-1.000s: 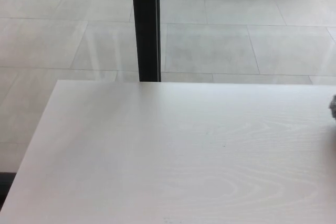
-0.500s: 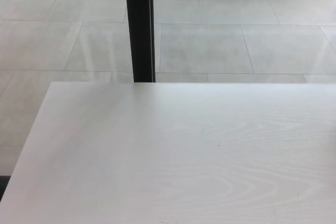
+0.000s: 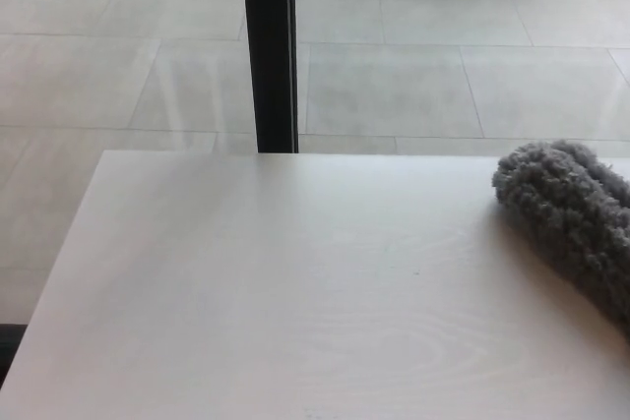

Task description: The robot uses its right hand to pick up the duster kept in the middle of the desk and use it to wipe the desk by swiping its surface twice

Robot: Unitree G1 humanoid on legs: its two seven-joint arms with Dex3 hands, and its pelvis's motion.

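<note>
duster (image 3: 571,218), 1, grey, on desk (image 3: 295,302)

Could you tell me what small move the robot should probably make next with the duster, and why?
Probably sweep the fluffy grey duster leftward across the white wood-grain desk. It lies only at the desk's right edge, partly cut off by the picture, while the whole surface to its left is uncovered. Neither hand shows, so the grip cannot be checked.
</note>
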